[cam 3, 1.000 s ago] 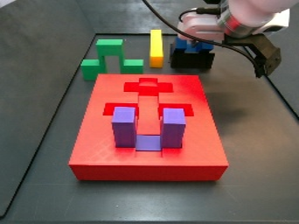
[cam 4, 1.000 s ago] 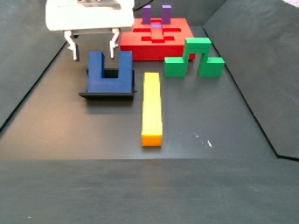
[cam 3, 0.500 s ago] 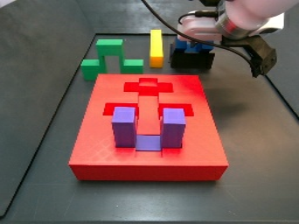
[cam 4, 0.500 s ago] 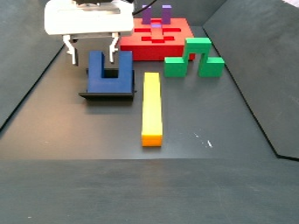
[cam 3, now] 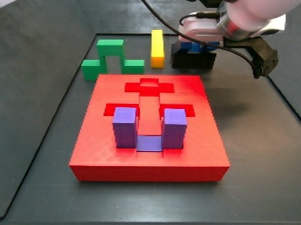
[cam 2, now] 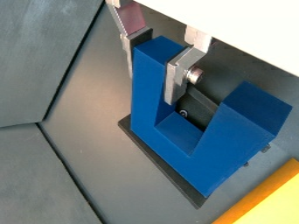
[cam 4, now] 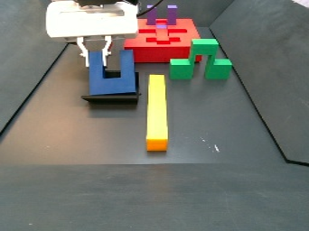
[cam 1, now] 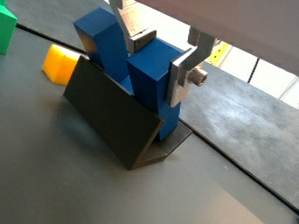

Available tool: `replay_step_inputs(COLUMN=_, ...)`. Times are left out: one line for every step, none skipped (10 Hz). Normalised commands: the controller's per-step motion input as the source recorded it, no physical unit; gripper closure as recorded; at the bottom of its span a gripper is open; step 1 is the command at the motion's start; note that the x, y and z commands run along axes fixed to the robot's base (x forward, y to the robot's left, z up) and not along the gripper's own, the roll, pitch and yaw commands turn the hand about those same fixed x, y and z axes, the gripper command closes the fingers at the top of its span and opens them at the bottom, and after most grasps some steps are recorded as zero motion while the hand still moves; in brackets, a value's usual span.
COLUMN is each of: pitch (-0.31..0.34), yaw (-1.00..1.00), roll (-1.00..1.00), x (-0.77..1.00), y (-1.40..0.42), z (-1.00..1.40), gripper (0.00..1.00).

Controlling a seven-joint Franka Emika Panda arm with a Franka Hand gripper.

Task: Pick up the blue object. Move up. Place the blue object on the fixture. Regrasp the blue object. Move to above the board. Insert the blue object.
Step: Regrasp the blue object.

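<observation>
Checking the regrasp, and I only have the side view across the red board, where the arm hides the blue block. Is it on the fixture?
Observer: Yes. In both wrist views the blue block stands on the fixture, prongs up.
Operator: Where is the gripper?
Observer: The gripper straddles one prong, with a finger flat against its side. I cannot tell whether it is clamped.

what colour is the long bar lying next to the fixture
Yellow, shading to orange at its near end. The long bar shows best in a side view, beside the fixture.
</observation>
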Motion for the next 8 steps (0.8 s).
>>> replay_step_inputs(pitch=0.0, yaw=0.0, roll=0.0, x=0.0, y=0.0, z=0.0, gripper=1.0)
replay_step_inputs(pitch=0.0, yaw=0.0, roll=0.0, x=0.0, y=0.0, z=0.0, gripper=1.0)
replay_step_inputs(pitch=0.0, yaw=0.0, roll=0.0, x=0.0, y=0.0, z=0.0, gripper=1.0)
replay_step_inputs(pitch=0.0, yaw=0.0, roll=0.0, x=0.0, y=0.0, z=0.0, gripper=1.0)
replay_step_inputs(pitch=0.0, yaw=0.0, roll=0.0, x=0.0, y=0.0, z=0.0, gripper=1.0)
replay_step_inputs(pitch=0.0, yaw=0.0, roll=0.0, x=0.0, y=0.0, z=0.0, gripper=1.0)
replay_step_inputs(pitch=0.0, yaw=0.0, roll=0.0, x=0.0, y=0.0, z=0.0, gripper=1.0)
replay_step_inputs(pitch=0.0, yaw=0.0, roll=0.0, x=0.0, y=0.0, z=0.0, gripper=1.0)
